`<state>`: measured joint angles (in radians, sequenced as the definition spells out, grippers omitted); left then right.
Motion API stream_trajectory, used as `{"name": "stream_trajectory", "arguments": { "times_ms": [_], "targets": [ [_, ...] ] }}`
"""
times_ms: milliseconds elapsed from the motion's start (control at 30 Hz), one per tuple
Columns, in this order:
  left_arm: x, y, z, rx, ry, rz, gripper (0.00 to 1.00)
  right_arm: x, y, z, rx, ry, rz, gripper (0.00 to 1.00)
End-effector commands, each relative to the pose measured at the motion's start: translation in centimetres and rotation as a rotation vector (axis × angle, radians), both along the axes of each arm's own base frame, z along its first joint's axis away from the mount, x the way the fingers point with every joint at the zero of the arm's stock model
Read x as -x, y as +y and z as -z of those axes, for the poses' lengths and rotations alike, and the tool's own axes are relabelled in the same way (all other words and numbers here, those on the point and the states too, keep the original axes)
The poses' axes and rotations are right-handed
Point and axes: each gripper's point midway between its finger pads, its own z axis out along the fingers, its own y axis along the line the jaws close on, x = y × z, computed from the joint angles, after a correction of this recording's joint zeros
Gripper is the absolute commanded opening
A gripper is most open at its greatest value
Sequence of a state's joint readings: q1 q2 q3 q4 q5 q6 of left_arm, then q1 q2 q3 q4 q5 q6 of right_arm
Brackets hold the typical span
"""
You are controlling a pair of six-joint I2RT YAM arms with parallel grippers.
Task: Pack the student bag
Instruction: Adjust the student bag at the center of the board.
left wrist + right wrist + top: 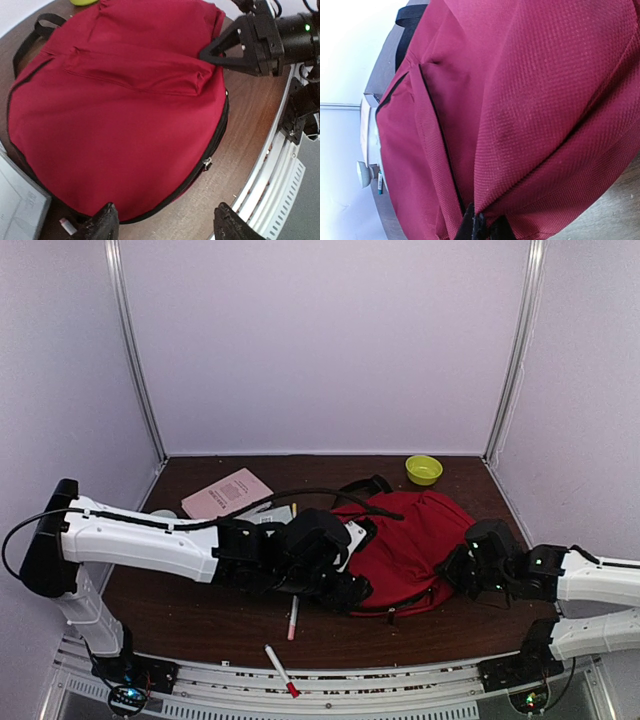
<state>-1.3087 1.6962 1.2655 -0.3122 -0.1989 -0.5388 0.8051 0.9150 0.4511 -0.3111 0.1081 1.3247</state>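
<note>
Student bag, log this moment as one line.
student bag zip looks closed | right gripper shut on bag fabric | left gripper open at bag's edge | pens, pink notebook outside bag

A lime bowl [423, 469] is seen at the far edge of the brown desk [200, 620]. A pink notebook [227, 493] is laid at the far left. A pen [293, 618] and a red-capped marker [281, 670] are placed near the front.

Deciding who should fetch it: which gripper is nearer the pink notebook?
Left. The left gripper hangs at the student bag's left edge, to the right of the pink notebook and closer to the arm bases. The right gripper is across the bag, jaws shut on its right side.
</note>
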Motion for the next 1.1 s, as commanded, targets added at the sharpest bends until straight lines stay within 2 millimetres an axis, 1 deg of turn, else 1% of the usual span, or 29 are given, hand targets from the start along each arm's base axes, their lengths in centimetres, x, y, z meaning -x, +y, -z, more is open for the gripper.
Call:
{"name": "stream_trajectory", "arguments": {
  "times_ms": [0,67,133,267,333,433,533,633,733,800,867,900,967,1067],
  "targets": [
    [1.2,-1.5,1.4,0.055,0.102,0.028,0.65,-1.6,2.0,-4.3,-0.076,-0.087,0.015,0.00],
    [0.9,-1.0,2.9,0.014,0.125,-0.014,0.64,-1.6,1.8,-4.5,-0.047,-0.085,0.015,0.00],
    [0.7,-0.6,4.8,-0.034,0.167,-0.040,0.63,-1.4,1.2,-4.2,-0.025,-0.081,0.026,0.00],
    [0.8,-0.9,7.6,-0.130,0.203,-0.027,0.61,-0.6,-0.3,-2.5,0.002,-0.070,0.052,0.00],
    [0.3,-0.5,8.7,-0.165,0.204,-0.045,0.60,0.0,-1.3,-1.6,0.019,-0.053,0.069,0.00],
    [-0.9,0.2,10.6,-0.189,0.228,-0.072,0.60,1.0,-2.8,-0.6,0.030,-0.039,0.096,0.00],
    [-2.9,0.6,11.5,-0.220,0.191,-0.080,0.59,1.7,-4.3,-0.2,0.034,-0.047,0.131,0.00],
    [-5.3,0.2,11.3,-0.261,0.116,-0.059,0.59,2.1,-5.4,-0.4,0.024,-0.067,0.160,0.00],
    [-8.0,-0.4,11.0,-0.267,0.077,-0.042,0.59,2.2,-5.6,0.1,0.019,-0.070,0.162,0.00],
    [-10.0,-0.8,10.3,-0.252,0.060,-0.049,0.59,2.2,-5.5,0.8,0.027,-0.062,0.157,0.00],
    [-11.4,-1.0,9.1,-0.233,0.037,-0.063,0.59,2.1,-5.3,1.4,0.041,-0.055,0.151,0.00],
    [-11.8,-1.0,8.2,-0.225,0.021,-0.070,0.60,2.0,-5.1,1.5,0.042,-0.054,0.147,0.00],
    [-11.8,-0.8,7.0,-0.205,0.009,-0.075,0.60,1.6,-4.5,1.5,0.040,-0.057,0.138,0.00],
    [-10.8,0.0,5.4,-0.150,0.013,-0.083,0.61,0.6,-3.0,0.8,0.018,-0.086,0.101,0.00]
  ]
}}
